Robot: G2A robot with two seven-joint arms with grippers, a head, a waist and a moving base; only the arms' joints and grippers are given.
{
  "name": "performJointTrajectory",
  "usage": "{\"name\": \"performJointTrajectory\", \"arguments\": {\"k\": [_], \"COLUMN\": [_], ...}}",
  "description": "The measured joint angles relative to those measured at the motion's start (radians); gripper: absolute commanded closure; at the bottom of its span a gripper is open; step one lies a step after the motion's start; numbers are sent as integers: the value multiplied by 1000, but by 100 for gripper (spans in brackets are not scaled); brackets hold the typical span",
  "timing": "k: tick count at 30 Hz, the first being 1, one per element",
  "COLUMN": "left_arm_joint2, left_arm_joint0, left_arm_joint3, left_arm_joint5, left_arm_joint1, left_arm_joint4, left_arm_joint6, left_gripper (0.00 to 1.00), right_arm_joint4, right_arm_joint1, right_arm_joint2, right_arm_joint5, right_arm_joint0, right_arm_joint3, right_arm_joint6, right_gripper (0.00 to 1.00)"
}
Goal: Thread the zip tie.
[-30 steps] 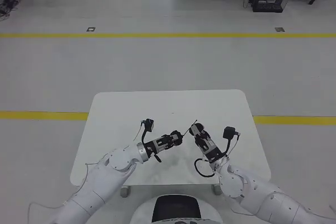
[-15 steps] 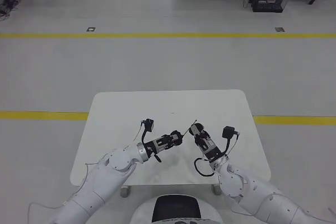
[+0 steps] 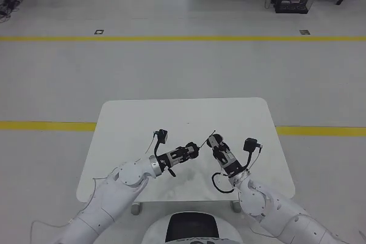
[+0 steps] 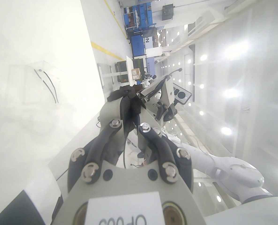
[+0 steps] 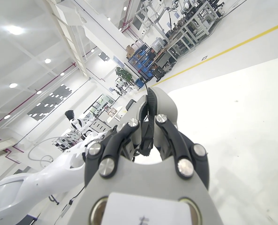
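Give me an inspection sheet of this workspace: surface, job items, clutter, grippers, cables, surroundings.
Surface: white table, rounded corners.
Job's things: black zip tie, its tip poking past the fingers.
Clutter: thin dark strands lying on the table; unclear what they are.
Grippers: right gripper shut on the zip tie; left gripper shut on a dark piece, likely the tie's other end; both above the table, facing, apart.
Cables: black cable loops at the wrists.
Surroundings: yellow floor lines; workbenches.
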Motion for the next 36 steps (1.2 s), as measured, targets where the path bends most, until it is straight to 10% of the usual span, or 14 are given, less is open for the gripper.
{"name": "performJointTrajectory", "arguments": {"k": [36], "left_arm_joint2": [0], "left_arm_joint0": [0], "left_arm_joint3": [0], "left_arm_joint5": [0], "left_arm_joint1": [0], "left_arm_joint4": [0], "left_arm_joint6": [0], "left_gripper": [100], "right_arm_joint4": [-34], "right_arm_joint1": [-35], "right_arm_joint2": [74], "right_arm_joint5": [0], "right_arm_joint0": [-42], "right_arm_joint3": [11], "right_arm_joint6": [71], "right_gripper": [100]}}
